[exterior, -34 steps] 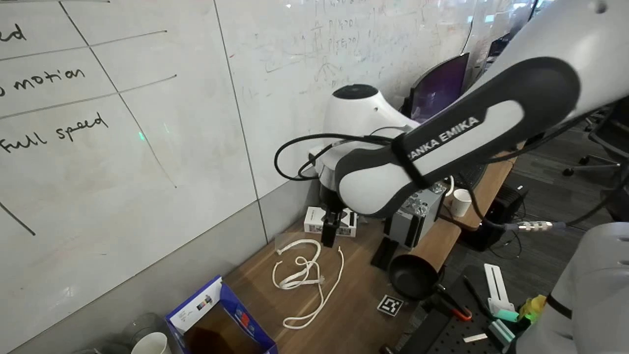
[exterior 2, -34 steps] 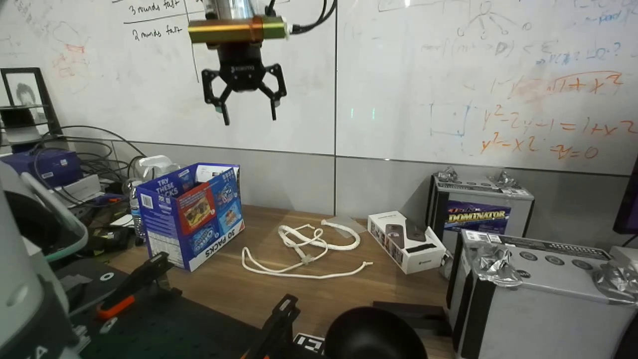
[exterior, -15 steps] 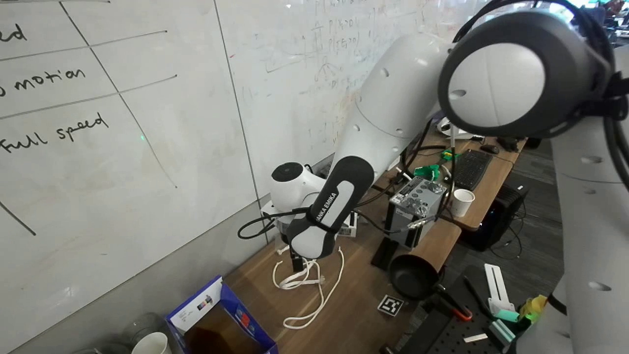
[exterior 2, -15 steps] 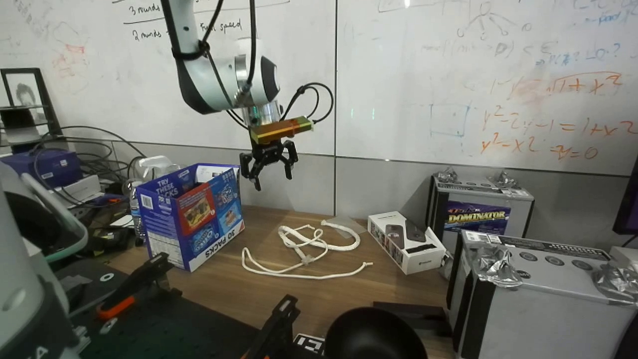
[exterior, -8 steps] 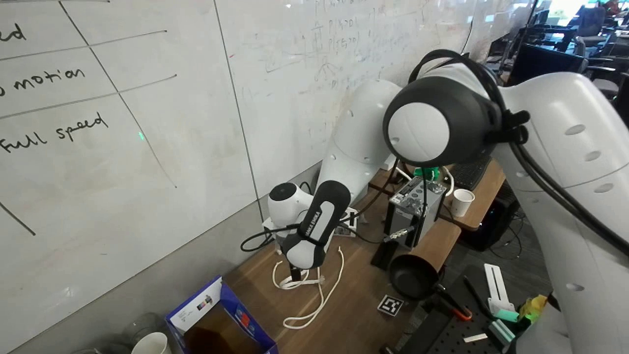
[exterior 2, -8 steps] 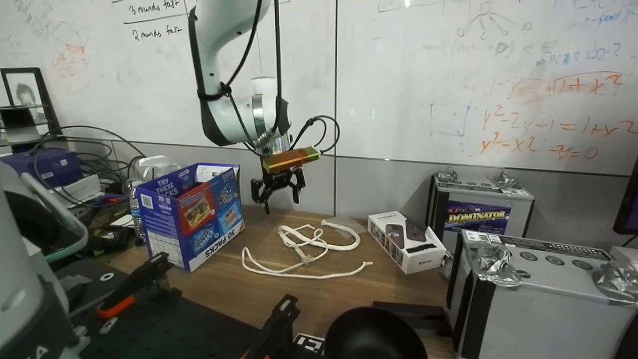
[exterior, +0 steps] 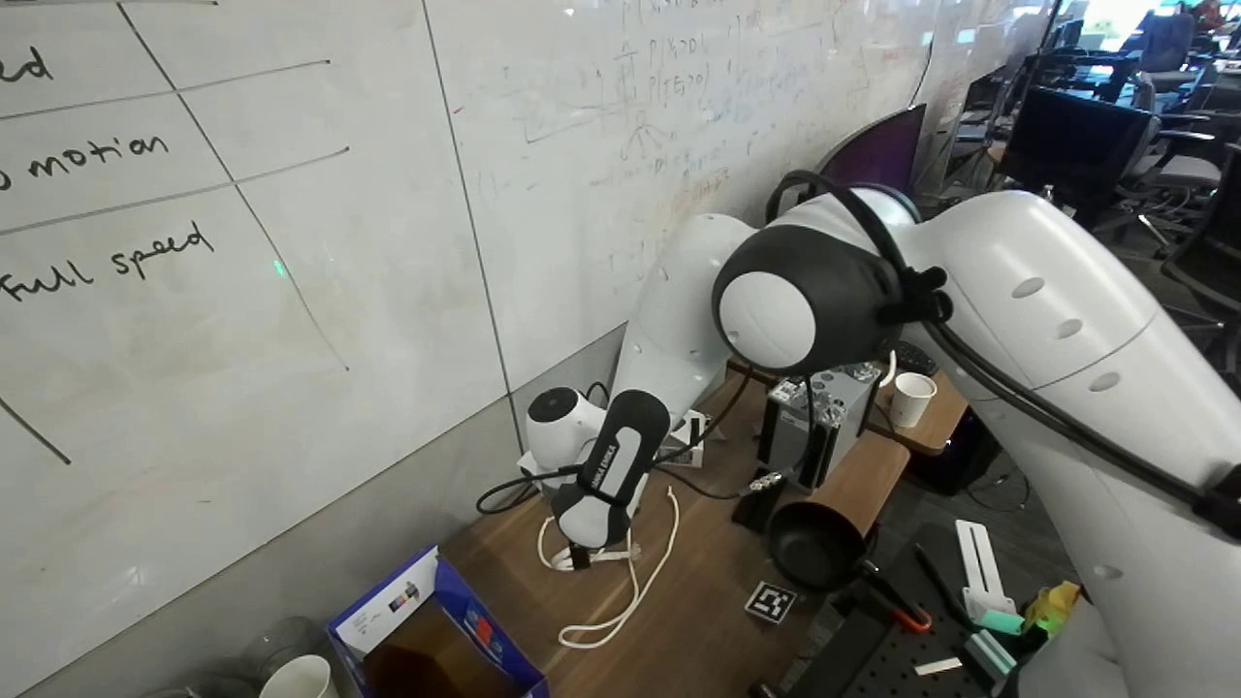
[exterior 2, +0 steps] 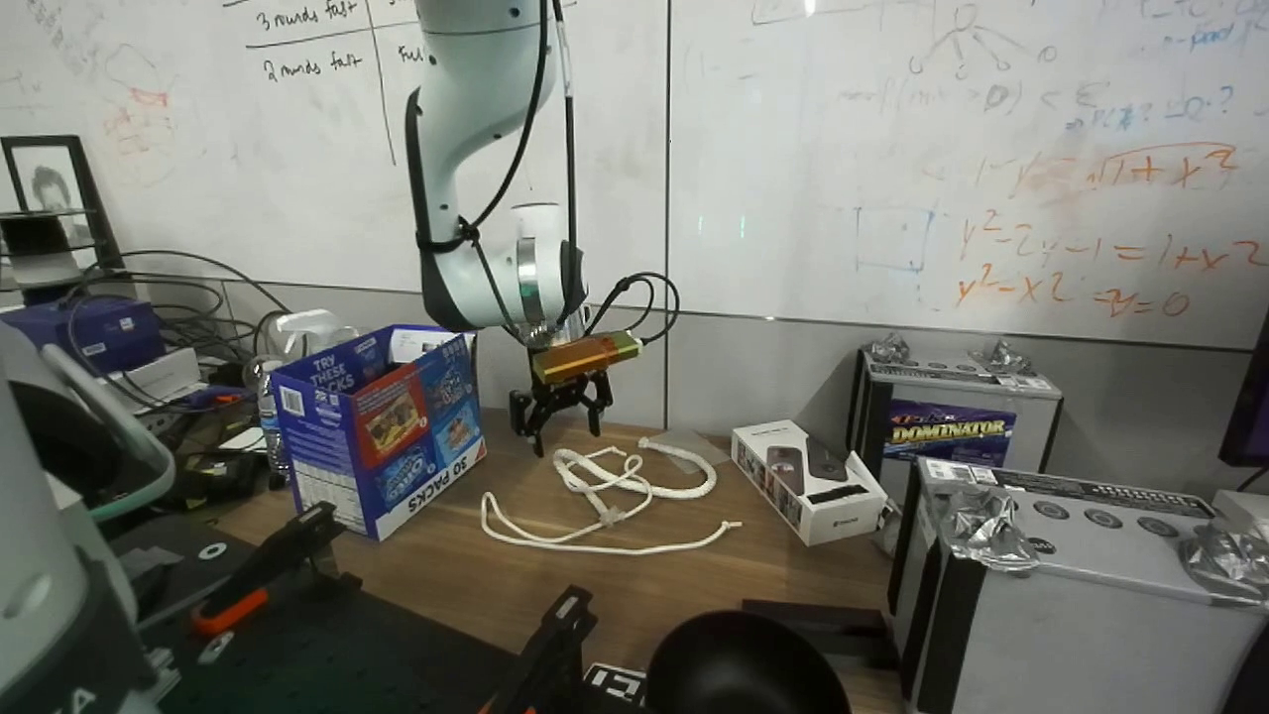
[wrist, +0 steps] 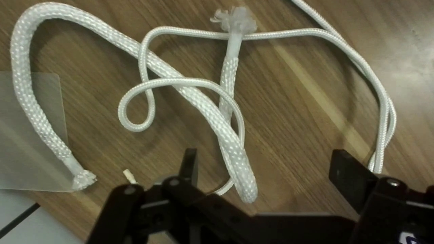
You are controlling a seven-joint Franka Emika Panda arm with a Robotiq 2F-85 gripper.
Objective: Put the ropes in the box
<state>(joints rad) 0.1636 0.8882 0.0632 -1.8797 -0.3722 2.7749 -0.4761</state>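
Hovering above crossed braided ropes (wrist: 205,105), the gripper (wrist: 265,164), fingers parted, spanned the wrist view's bottom; at left in an exterior view stood the snack box (exterior 2: 382,446).

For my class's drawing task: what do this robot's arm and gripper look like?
The arm is rounded and white, with dark grey covers; one carries pale lettering ending in EMIKA. Black cables run alongside it. The gripper is black and angular, with two hinged jaws, and a gold and green block sits above it.

Orange equations (exterior 2: 1098,254) on a glossy whiteboard (exterior 2: 763,178), dark chairs (exterior: 1217,242) and a white jointed robot arm (exterior: 776,315) show an office lab.
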